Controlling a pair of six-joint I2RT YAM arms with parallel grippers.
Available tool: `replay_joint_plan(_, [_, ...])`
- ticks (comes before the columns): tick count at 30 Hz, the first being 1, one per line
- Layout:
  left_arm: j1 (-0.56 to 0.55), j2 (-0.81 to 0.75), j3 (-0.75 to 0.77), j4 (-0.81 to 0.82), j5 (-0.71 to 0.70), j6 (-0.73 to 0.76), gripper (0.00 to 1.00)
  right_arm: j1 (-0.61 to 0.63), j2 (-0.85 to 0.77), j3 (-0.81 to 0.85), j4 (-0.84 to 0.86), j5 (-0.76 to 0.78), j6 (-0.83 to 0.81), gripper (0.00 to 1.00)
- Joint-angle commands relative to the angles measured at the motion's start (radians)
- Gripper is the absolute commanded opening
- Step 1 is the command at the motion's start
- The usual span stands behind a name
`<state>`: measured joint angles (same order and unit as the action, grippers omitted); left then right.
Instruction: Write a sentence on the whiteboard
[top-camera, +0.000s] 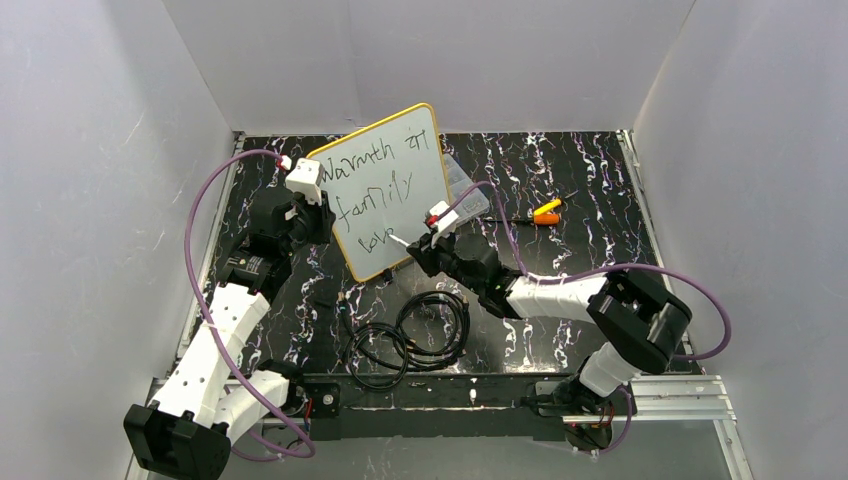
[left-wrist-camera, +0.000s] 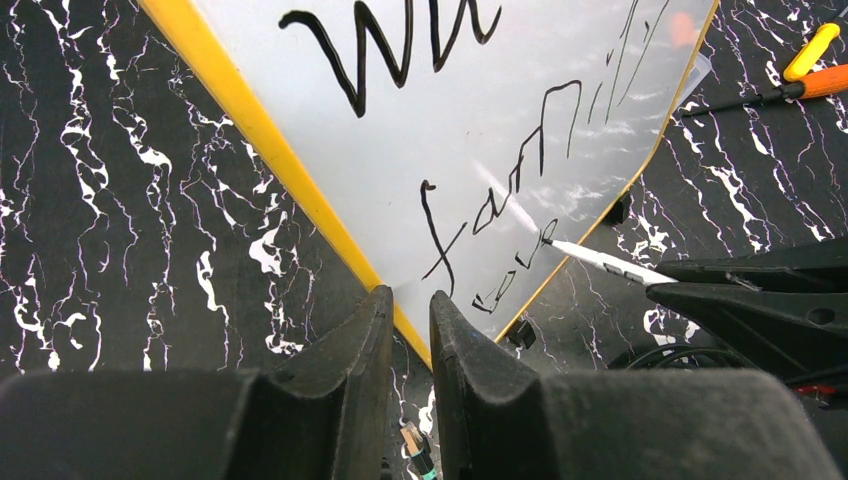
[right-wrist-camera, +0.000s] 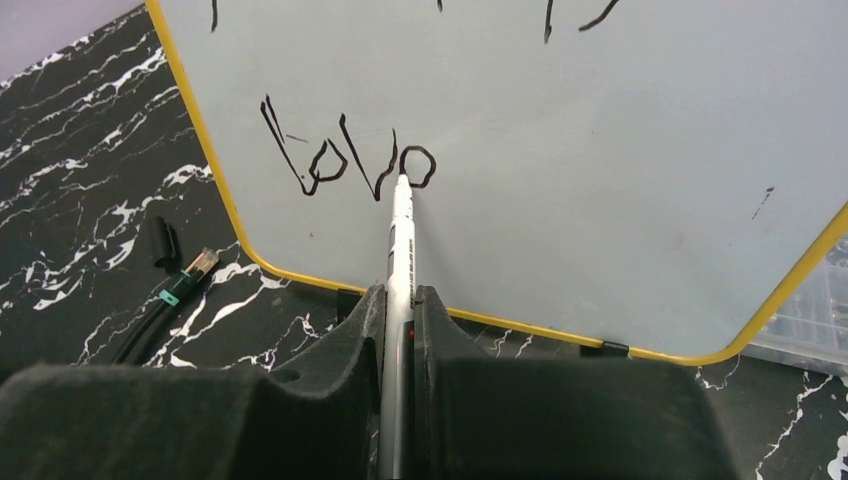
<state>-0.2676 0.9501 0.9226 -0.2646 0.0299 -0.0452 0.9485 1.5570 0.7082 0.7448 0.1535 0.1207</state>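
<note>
The whiteboard (top-camera: 415, 215), white with a yellow frame, stands tilted on the black marble table. The sentence (top-camera: 375, 195) is in black, in three lines: "Warmth of", "family", "love". My left gripper (top-camera: 322, 215) is slightly open and empty near the board's left edge; in the left wrist view the yellow frame (left-wrist-camera: 330, 225) runs behind the fingertips of the gripper (left-wrist-camera: 410, 300). My right gripper (top-camera: 425, 245) is shut on a white marker (right-wrist-camera: 401, 250). Its tip touches the board (right-wrist-camera: 600, 180) at the last letter of "love" (right-wrist-camera: 315, 178). The marker also shows in the left wrist view (left-wrist-camera: 600, 262).
A clear plastic compartment box (top-camera: 462, 185) lies behind the board's right edge. A yellow screwdriver (top-camera: 547, 207) and an orange one (top-camera: 545, 219) lie to the right. Coiled black cables (top-camera: 405, 335) lie near the front, a connector end (right-wrist-camera: 185, 280) close to the board's bottom edge. White walls enclose the table.
</note>
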Motion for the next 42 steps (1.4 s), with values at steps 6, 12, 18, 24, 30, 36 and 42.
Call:
replay_joint_plan(6, [0.001, -0.020, -0.010, 0.008, 0.006, -0.001, 0.20, -0.004, 0.036, -0.017, 0.056, 0.012, 0.013, 0.01])
replay_joint_plan(12, [0.001, -0.020, -0.010, 0.010, 0.006, -0.001, 0.20, -0.002, 0.035, -0.024, 0.050, 0.016, 0.018, 0.01])
replay_joint_plan(18, [0.001, -0.022, -0.010, 0.009, 0.006, -0.001, 0.20, -0.001, 0.027, -0.033, 0.043, 0.043, 0.016, 0.01])
replay_joint_plan(24, [0.001, -0.022, -0.010, 0.010, 0.005, -0.001, 0.20, -0.001, 0.003, -0.036, 0.034, 0.101, 0.001, 0.01])
replay_joint_plan(30, [0.001, -0.022, -0.010, 0.010, 0.008, -0.002, 0.20, -0.002, -0.024, -0.047, 0.039, 0.153, -0.010, 0.01])
replay_joint_plan(36, [0.001, -0.024, -0.011, 0.011, 0.009, -0.004, 0.20, -0.002, -0.071, -0.073, 0.058, 0.176, -0.010, 0.01])
replay_joint_plan(42, [0.001, -0.023, -0.011, 0.012, 0.009, -0.004, 0.20, -0.001, -0.057, -0.062, 0.052, 0.172, -0.011, 0.01])
